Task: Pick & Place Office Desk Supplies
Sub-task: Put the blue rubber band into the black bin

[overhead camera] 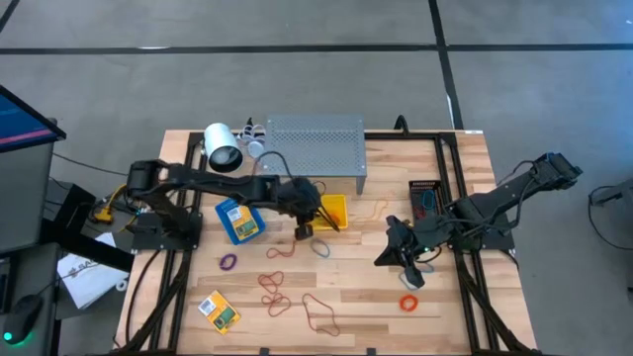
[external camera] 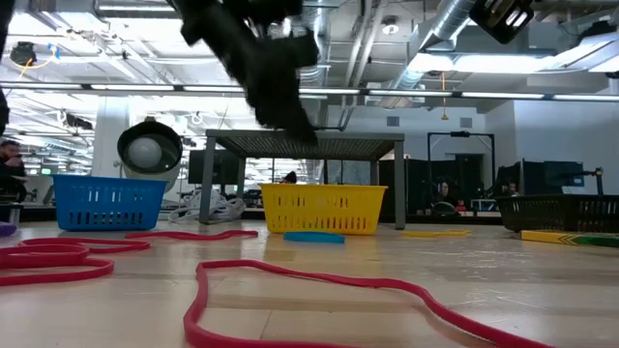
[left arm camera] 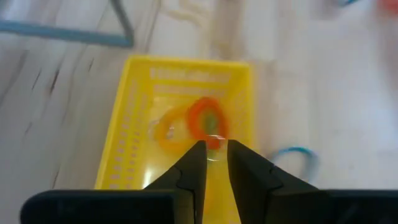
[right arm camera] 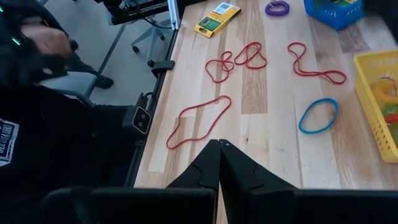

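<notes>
1. Left end effector [left arm camera: 216,163]: we find it poised above the yellow bin [left arm camera: 140,93], its 2 fingers standing slightly apart with a narrow gap and nothing between them.

2. Orange rubber band [left arm camera: 205,121]: we log it lying inside the yellow bin, directly ahead of the left fingertips, with a paler yellow-orange band [left arm camera: 165,130] just beside it on the bin floor.

3. Blue rubber band [right arm camera: 318,116]: we place it on the tabletop [right arm camera: 261,124] just outside the yellow bin, ahead of and a little to one side of the right end effector.

4. Right end effector [right arm camera: 218,144]: we record it over the right part of the tabletop, well apart from the left one, fingers pressed together and empty.

5. Red rubber bands: 1 long loop [right arm camera: 198,121] lies nearest the right fingertips; we count a tangled cluster [right arm camera: 236,60] and another long loop [right arm camera: 314,62] farther on.

6. Purple rubber band [right arm camera: 277,8]: far from the right end effector, near the blue bin [right arm camera: 336,14].

7. Crayon box [right arm camera: 217,18]: at the far tabletop edge from the right end effector.

8. Orange-red band [overhead camera: 408,303]: just beside the right end effector in the high view.

9. Grey perforated shelf [overhead camera: 315,143]: behind the yellow bin.
</notes>
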{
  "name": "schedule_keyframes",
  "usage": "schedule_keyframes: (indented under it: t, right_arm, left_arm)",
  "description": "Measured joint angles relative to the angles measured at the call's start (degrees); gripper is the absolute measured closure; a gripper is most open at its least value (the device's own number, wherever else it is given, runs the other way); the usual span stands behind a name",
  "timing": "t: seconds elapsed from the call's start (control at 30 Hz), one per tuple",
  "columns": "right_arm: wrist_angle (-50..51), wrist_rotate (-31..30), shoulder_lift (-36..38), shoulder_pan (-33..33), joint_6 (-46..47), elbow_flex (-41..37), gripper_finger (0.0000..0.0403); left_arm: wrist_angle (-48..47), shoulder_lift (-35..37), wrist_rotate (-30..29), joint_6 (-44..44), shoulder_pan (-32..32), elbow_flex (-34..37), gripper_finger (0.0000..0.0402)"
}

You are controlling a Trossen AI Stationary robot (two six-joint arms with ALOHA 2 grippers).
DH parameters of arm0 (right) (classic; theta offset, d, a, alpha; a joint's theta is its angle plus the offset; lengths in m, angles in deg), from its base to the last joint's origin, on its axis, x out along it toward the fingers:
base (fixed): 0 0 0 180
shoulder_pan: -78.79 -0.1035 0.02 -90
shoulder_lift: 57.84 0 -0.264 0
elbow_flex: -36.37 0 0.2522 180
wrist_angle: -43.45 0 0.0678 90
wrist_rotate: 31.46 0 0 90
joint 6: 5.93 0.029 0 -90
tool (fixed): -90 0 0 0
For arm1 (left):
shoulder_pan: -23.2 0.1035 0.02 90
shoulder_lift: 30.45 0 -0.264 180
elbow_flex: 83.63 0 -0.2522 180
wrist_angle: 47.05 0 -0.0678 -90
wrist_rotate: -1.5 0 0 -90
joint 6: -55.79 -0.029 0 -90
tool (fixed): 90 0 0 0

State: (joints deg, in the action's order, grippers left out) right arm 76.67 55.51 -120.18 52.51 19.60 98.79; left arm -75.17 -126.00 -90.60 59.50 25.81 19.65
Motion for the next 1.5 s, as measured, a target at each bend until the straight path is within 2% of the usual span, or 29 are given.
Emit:
schedule_keyframes:
  t: [0.17, 0.27, 0.37, 0.47, 0.67, 0.87, 1.13, 1.5]
  right_arm:
    - [-0.2, 0.0, 0.0, 0.0, 0.0, 0.0, 0.0402]
    - [-0.2, 0.0, 0.0, 0.0, 0.0, 0.0, 0.0402]
    - [-0.3, 0.0, 0.0, 0.0, 0.0, 0.0, 0.0402]
    - [-0.8, 0.0, 0.0, 0.0, 0.0, 0.0, 0.0402]
    - [-1.5, 0.0, 0.0, 0.0, 1.0, 0.0, 0.0402]
    - [-1.8, 0.0, -0.8, -0.8, 1.5, 0.0, 0.0402]
    - [-2.1, 0.1, -3.6, -1.1, 1.5, 0.0, 0.0402]
    - [-2.3, 0.2, -4.4, -1.1, 1.5, 0.0, 0.0402]
  left_arm:
    - [2.2, 7.3, 12.3, -1.6, -1.9, -0.1, 0.0343]
    - [3.5, 8.6, 13.7, -7.0, -6.4, -0.2, 0.0343]
    - [3.8, 6.9, 9.5, -12.2, -11.2, 0.0, 0.0343]
    - [3.5, 3.8, 5.3, -13.7, -13.9, 0.0, 0.0343]
    - [4.6, -2.8, 5.1, -9.0, -13.4, -0.1, 0.0343]
    - [5.4, -7.3, 4.9, -9.3, -13.7, 0.0, 0.0345]
    - [2.1, -10.5, 0.3, -12.5, -13.6, -0.1, 0.0357]
    - [1.2, -10.9, -2.6, -14.3, -13.4, -0.1, 0.0307]
